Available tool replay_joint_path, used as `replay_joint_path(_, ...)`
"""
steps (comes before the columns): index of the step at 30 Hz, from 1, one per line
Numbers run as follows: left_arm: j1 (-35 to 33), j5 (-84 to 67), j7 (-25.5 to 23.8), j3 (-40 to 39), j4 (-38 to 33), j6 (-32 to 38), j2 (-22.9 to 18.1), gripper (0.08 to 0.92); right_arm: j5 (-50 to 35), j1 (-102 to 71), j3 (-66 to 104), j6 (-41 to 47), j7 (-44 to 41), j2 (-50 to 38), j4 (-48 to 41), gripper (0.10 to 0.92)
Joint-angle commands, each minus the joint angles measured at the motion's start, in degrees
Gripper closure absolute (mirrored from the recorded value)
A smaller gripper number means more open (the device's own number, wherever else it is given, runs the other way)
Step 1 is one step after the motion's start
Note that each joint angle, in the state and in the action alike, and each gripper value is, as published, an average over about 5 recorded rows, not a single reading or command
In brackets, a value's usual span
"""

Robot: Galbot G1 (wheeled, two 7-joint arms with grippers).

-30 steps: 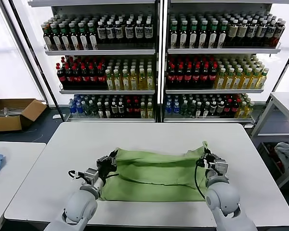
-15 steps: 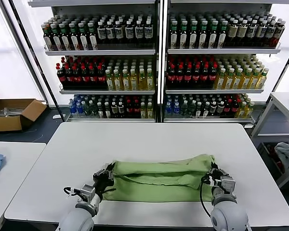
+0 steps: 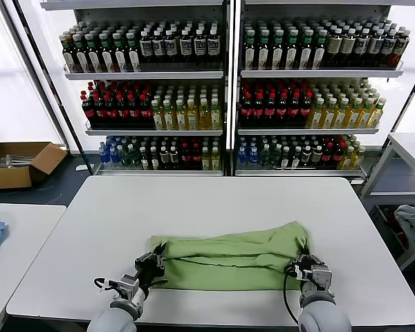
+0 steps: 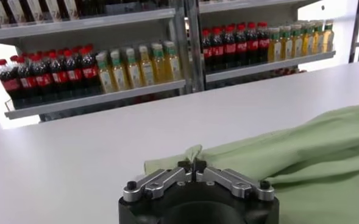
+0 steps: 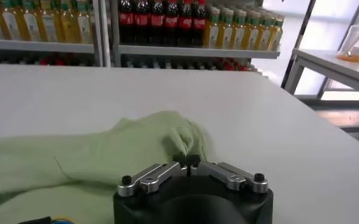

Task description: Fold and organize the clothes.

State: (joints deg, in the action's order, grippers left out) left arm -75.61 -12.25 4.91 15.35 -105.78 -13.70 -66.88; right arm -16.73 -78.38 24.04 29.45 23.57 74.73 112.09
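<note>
Left gripper and right gripper each pinch closed on an end of the green shirt on the table

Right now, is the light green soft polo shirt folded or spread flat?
Folded: the light green soft polo shirt lies doubled lengthwise, layers overlapping, both hands pinching its ends.

Bright, even daylight, pretty clean shots

Windows blow out white behind the shelves; table shows only soft shadows, wrist backgrounds slightly blurry.
</note>
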Motion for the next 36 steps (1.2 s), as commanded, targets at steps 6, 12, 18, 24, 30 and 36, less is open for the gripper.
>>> replay_joint_path(6,1.3,2.0,0.2,-0.2,1.1,0.7,-0.7,0.785,1.6,-2.1,-0.2,-0.7,0.2,0.9,0.4,0.919)
replay_joint_path(12,-0.1,4.9,0.6,0.0,-2.3,0.4,-1.2,0.613,2.0,-3.8,1.7,-1.6,0.2,0.8,5.4,0.832)
replay_joint_path(18,-2.3,5.1,2.8,0.7,-5.8,-2.5,-2.4,0.439,1.9,-6.8,5.1,-4.0,-0.1,0.8,13.0,0.659)
replay_joint_path(24,-3.2,0.1,5.5,1.1,-5.8,-5.1,-3.5,0.267,1.4,-7.0,5.2,-4.8,0.1,0.3,17.0,0.486)
replay_joint_path(30,-2.8,-7.9,9.1,2.2,-4.6,-7.5,-4.3,0.181,1.9,-6.2,4.0,-4.4,0.2,0.6,17.2,0.313)
replay_joint_path(36,-2.7,-11.7,10.0,2.8,-4.2,-8.6,-4.3,0.177,2.0,-6.2,3.9,-4.4,0.0,0.3,17.0,0.208)
